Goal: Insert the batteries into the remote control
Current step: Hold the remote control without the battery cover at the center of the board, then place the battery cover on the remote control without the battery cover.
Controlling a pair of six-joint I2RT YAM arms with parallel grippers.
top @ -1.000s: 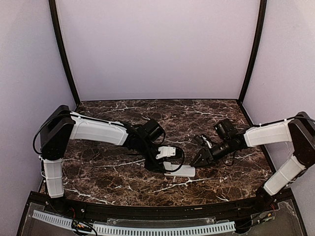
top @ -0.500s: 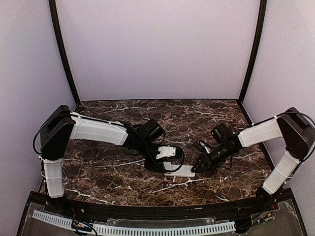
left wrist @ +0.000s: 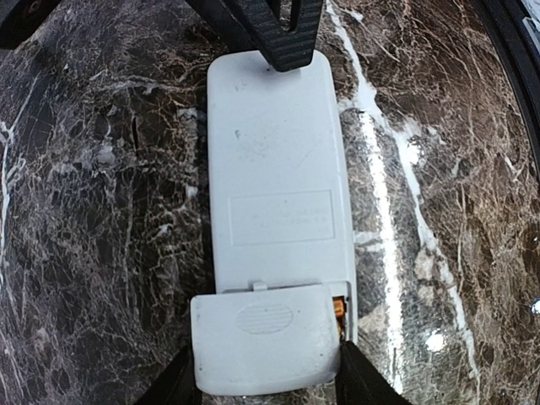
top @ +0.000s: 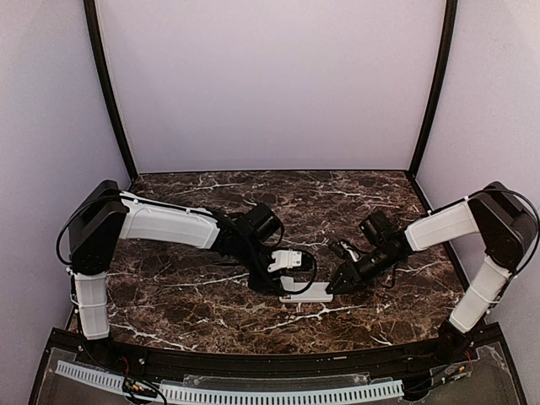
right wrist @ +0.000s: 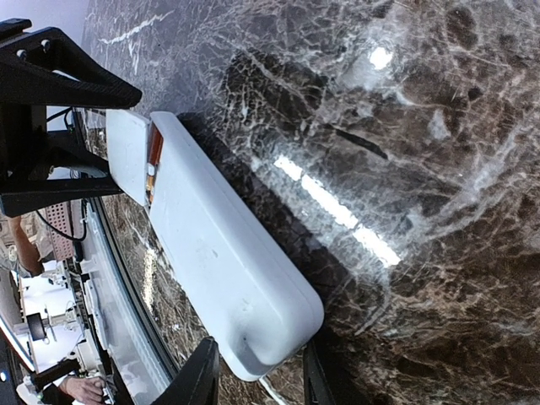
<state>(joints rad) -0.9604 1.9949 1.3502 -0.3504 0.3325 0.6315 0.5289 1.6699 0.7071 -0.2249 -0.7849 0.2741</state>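
Left wrist view: the remote control (left wrist: 274, 169) lies back-up on a marble table (left wrist: 84, 211). The left gripper (left wrist: 266, 381) pinches its battery cover (left wrist: 263, 337), an orange battery (left wrist: 338, 309) peeking beside. The right gripper (right wrist: 257, 373) straddles the opposite end, grip unclear; the moulded label (left wrist: 281, 218) is unreadable.

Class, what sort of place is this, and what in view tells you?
Probably a robot test cell: left arm and right arm mounted at a marble-patterned table, plain lilac walls closing it in, one remote control lying back-up.

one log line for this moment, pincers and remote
remote: back up on table | left pincer: shut on battery cover, lifted off the bay | right pincer: astride remote's other end, contact unclear | battery: orange, showing at cover edge
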